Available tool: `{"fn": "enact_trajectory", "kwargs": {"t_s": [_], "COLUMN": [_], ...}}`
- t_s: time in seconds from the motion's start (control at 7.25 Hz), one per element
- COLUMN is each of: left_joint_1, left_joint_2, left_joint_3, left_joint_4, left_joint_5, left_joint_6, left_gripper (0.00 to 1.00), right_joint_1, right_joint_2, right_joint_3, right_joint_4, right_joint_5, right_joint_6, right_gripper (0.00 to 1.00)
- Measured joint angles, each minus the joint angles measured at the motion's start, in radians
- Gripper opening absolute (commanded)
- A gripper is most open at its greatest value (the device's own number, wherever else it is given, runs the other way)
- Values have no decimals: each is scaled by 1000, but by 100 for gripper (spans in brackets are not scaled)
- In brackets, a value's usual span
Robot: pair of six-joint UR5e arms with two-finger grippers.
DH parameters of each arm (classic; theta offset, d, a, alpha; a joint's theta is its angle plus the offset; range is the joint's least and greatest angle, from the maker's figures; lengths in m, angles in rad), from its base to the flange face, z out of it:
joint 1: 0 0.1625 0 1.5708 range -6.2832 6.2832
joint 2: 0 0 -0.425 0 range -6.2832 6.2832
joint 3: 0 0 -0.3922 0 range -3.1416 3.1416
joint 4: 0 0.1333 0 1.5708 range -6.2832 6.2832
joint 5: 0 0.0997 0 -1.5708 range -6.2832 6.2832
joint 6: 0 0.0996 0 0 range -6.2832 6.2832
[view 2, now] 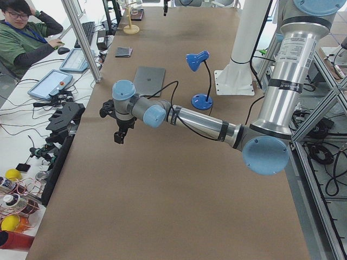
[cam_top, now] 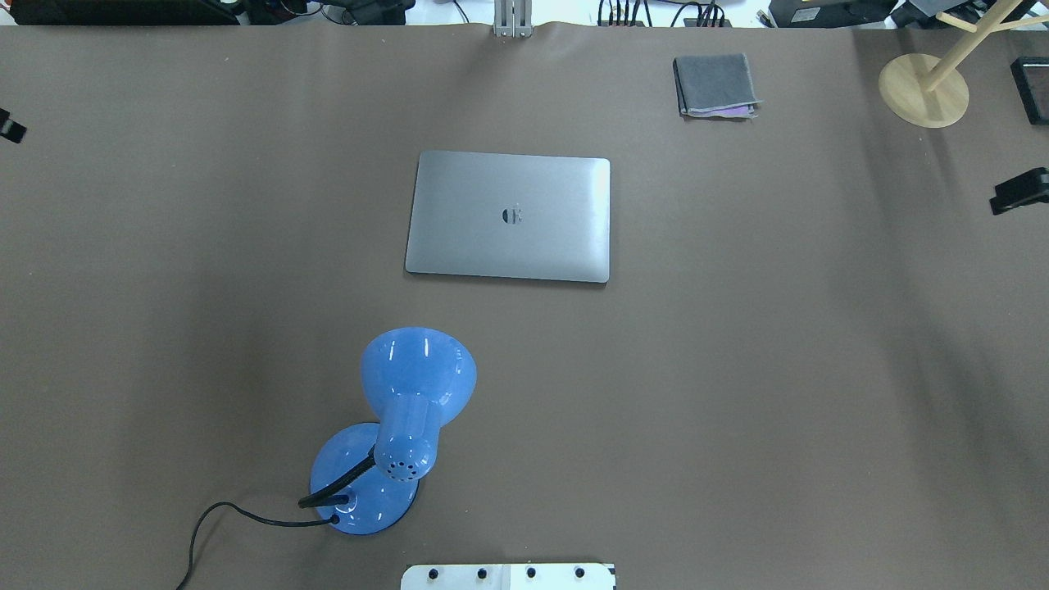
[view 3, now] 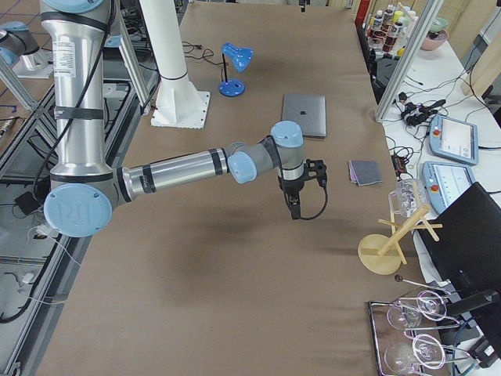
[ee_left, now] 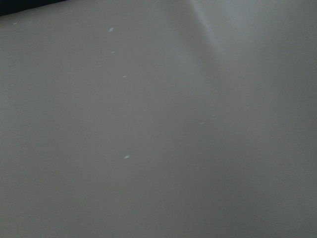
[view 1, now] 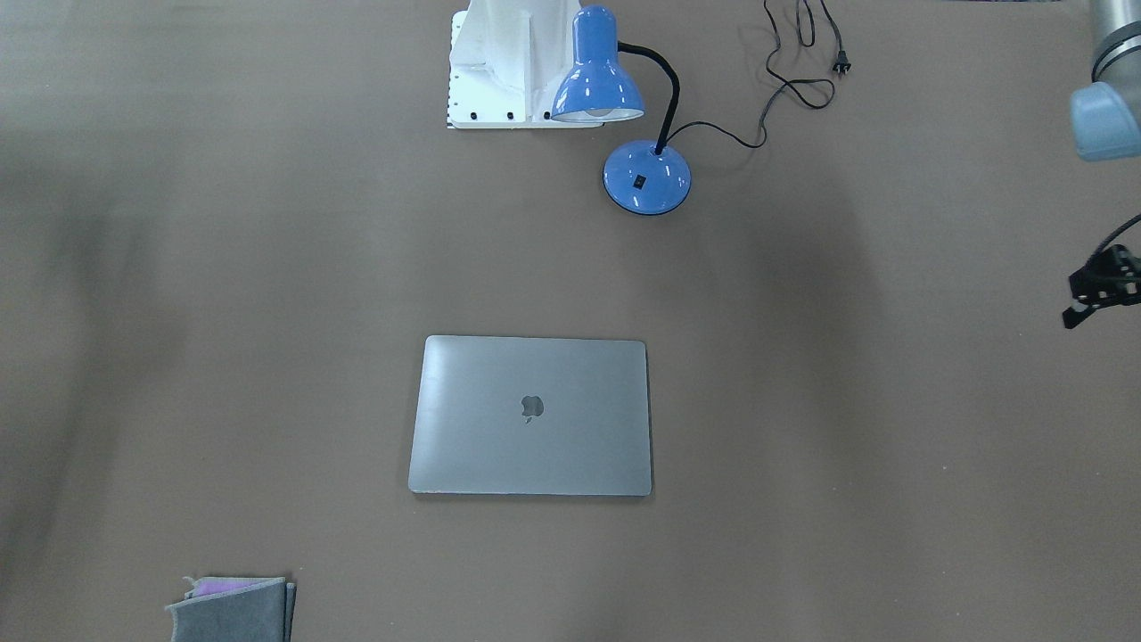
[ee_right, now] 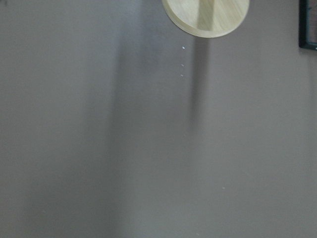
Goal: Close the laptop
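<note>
The laptop (cam_top: 508,216) lies flat in the middle of the table with its lid down, grey top and apple logo facing up; it also shows in the front view (view 1: 531,415). Its keys and screen are hidden. My left gripper (view 1: 1098,290) hangs above the table far out on my left side, well away from the laptop; only a black part of it shows at the frame edge. My right gripper (cam_top: 1020,190) hangs far out on my right side, also only partly in frame. I cannot tell whether either gripper is open or shut. Both wrist views show mostly bare table cover.
A blue desk lamp (cam_top: 393,426) with a black cord stands near the robot base (cam_top: 508,576). A folded grey cloth (cam_top: 715,85) lies at the far right. A wooden stand's round base (cam_top: 924,90) is at the far right corner; it also shows in the right wrist view (ee_right: 205,17).
</note>
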Motion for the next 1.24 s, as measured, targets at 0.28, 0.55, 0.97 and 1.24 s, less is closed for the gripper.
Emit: {"fn": "enact_trajectory", "kwargs": {"t_s": [0.28,0.55,0.97,1.24], "left_joint_1": [-112,-161,-168,-165], "left_joint_2": [18,86,147,161], "left_joint_3": [-30,-48,-49,-66], "left_joint_4": [205,302,300,299], "left_joint_5": [-1,-3,-6,0], "left_joint_6": [197,280,286,290], "left_gripper": [98,98,98,98], "right_joint_1": [144,214,228,229], "right_joint_2": [-47,-130,-213,-213], "right_joint_3": [11,30,22,21], "right_joint_4": [-140,-221,-230,-230], "right_joint_5": [46,51,50,97], "right_joint_6": [-275,-403,-424,-420], "right_gripper": [100,100,100,100]}}
